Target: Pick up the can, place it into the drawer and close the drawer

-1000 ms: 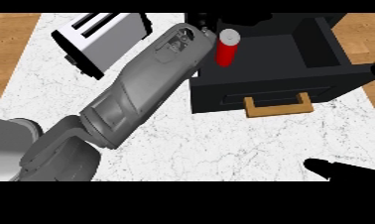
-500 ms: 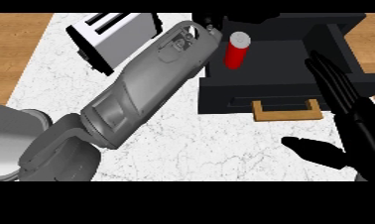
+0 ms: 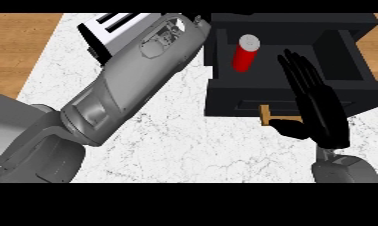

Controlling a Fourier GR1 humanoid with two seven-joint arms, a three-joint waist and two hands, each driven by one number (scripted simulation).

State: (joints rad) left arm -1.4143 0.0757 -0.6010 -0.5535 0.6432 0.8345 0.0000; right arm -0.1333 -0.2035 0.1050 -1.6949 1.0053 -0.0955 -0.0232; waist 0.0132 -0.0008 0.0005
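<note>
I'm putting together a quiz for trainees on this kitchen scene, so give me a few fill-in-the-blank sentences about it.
The red cylindrical can stands ___ inside the open black drawer.
The light wooden handle on the drawer's front is partly hidden by the robot's ___ hand.
That hand's fingers are ___, not curled.
Missing words: upright; right; straight.

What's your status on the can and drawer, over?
Right hand open, fingers straight, at the drawer front by the handle. Can upright inside open drawer. Left forearm lies beside drawer's left wall; its hand unseen.
</note>
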